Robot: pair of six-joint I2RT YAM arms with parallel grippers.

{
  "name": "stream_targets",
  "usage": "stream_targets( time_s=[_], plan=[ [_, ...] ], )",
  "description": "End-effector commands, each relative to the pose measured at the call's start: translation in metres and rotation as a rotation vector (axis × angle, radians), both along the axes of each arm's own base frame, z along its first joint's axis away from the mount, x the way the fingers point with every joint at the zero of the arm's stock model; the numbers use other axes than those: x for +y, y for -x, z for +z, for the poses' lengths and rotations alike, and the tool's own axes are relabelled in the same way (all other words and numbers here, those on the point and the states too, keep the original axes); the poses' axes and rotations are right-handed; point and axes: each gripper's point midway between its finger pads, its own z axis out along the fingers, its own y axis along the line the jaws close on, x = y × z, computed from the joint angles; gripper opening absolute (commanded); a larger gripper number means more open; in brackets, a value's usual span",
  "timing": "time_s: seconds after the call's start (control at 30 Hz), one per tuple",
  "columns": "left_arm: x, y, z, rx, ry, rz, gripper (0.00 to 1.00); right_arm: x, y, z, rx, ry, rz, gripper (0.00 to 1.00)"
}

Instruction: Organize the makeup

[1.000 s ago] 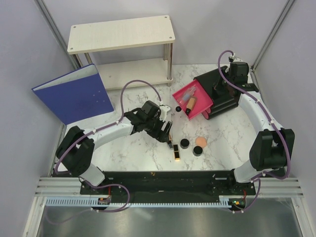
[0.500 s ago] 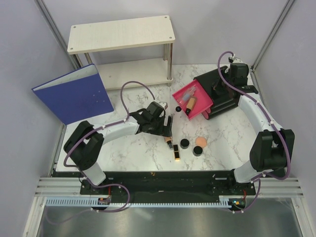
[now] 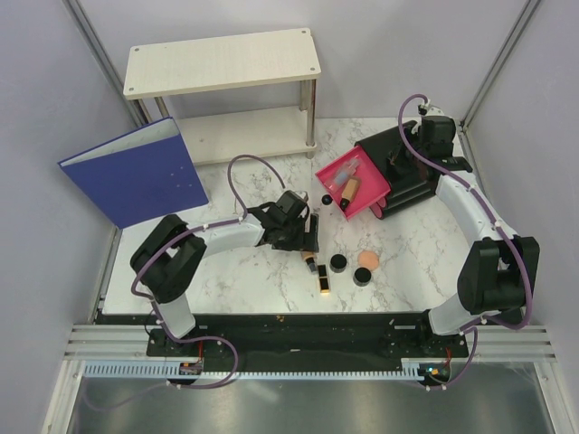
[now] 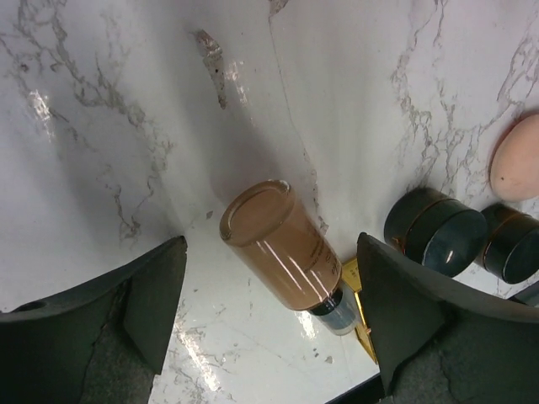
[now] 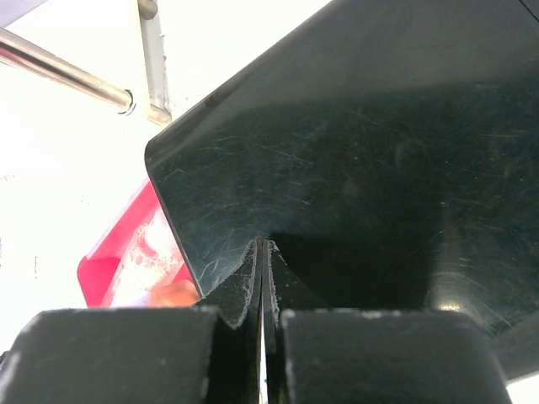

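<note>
A peach tube [image 4: 282,244] with a dark cap lies on the marble between my left gripper's [image 4: 271,295] open fingers, untouched; in the top view the gripper [image 3: 308,240] is over this tube [image 3: 309,259]. The black-and-gold lipstick [image 3: 323,279] lies just beyond the cap. Two round black jars [image 3: 338,263] [image 3: 363,277] and the peach puff [image 3: 368,259] sit to its right. A second peach tube [image 3: 348,190] lies in the pink drawer [image 3: 362,203]. My right gripper [image 5: 264,252] is shut, tips against the top of the black organizer box [image 5: 354,143].
A small black round piece [image 3: 326,199] lies left of the pulled-out pink drawer. A blue binder [image 3: 136,174] leans at the left. A white two-tier shelf [image 3: 222,59] stands at the back. The organizer box [image 3: 412,185] sits at the right rear.
My left gripper has moved right and forward until its open fingers straddle the peach tube. The right arm has not moved.
</note>
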Motion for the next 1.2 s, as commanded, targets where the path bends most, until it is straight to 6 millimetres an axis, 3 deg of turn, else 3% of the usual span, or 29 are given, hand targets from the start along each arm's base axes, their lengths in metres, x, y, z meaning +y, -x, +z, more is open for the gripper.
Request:
stream_targets(
  time_s=[0.0, 0.1, 0.13, 0.23, 0.57, 0.67, 0.8, 0.9, 1.03, 1.1, 1.13, 1.17],
  plan=[
    [-0.012, -0.011, -0.003, -0.017, 0.014, 0.032, 0.86, -0.011, 0.096, -0.125, 0.544, 0.072, 0.012, 0.0],
    [-0.009, -0.009, -0.014, -0.007, -0.013, 0.023, 0.77, -0.011, 0.096, -0.125, 0.546, 0.073, 0.012, 0.0],
    [-0.008, -0.008, -0.017, 0.0, -0.018, 0.022, 0.67, -0.011, 0.096, -0.125, 0.546, 0.072, 0.013, 0.0],
    [0.001, -0.001, -0.026, 0.012, -0.046, 0.007, 0.52, -0.008, 0.095, -0.125, 0.549, 0.062, 0.021, 0.0],
    [0.063, 0.008, -0.037, -0.024, -0.159, 0.007, 0.34, -0.009, 0.094, -0.121, 0.535, 0.056, 0.014, 0.0],
    [0.08, 0.009, -0.034, -0.065, -0.201, -0.011, 0.21, -0.008, 0.096, -0.122, 0.537, 0.057, 0.014, 0.0],
    [0.089, 0.003, -0.017, -0.139, -0.221, -0.036, 0.05, -0.009, 0.099, -0.122, 0.537, 0.057, 0.012, 0.0],
    [0.08, -0.007, 0.013, -0.22, -0.175, -0.06, 0.02, -0.009, 0.1, -0.123, 0.539, 0.058, 0.01, 0.0],
    [0.046, -0.031, 0.076, -0.362, -0.047, -0.146, 0.02, -0.009, 0.1, -0.124, 0.54, 0.057, 0.009, 0.0],
    [0.035, -0.038, 0.095, -0.392, -0.017, -0.17, 0.02, -0.009, 0.1, -0.125, 0.542, 0.057, 0.009, 0.0],
    [0.022, -0.046, 0.119, -0.434, 0.023, -0.198, 0.02, -0.009, 0.1, -0.124, 0.54, 0.058, 0.008, 0.0],
    [0.017, -0.049, 0.124, -0.439, 0.029, -0.208, 0.02, -0.009, 0.1, -0.124, 0.539, 0.058, 0.005, 0.0]
  ],
)
